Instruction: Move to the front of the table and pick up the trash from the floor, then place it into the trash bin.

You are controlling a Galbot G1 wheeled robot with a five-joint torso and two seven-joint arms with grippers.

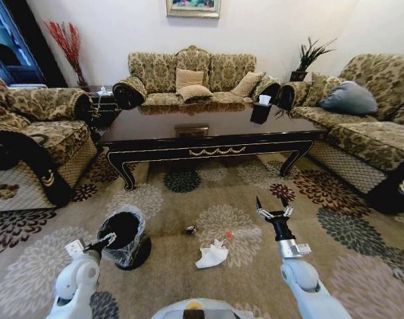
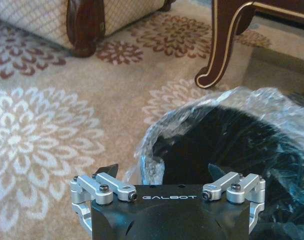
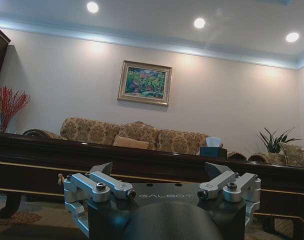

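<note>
Robot already at front of table [image 1: 208, 133]. Trash not picked up yet: white tissue [image 1: 212, 256], dark scrap [image 1: 191, 230], clear bottle with red cap [image 1: 228, 234] on carpet. Trash bin [image 1: 125, 234] beside. Right gripper [image 1: 274, 206] open, empty, above floor. Left gripper [image 2: 162, 170] open, empty, over bin.

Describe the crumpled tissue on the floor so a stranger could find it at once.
Start at the long dark table and look down at the flowered carpet in front of it. Right of the black bin lies the white tissue. It is the largest, palest piece of litter, beside a small dark scrap and a clear bottle with a red cap.
</note>
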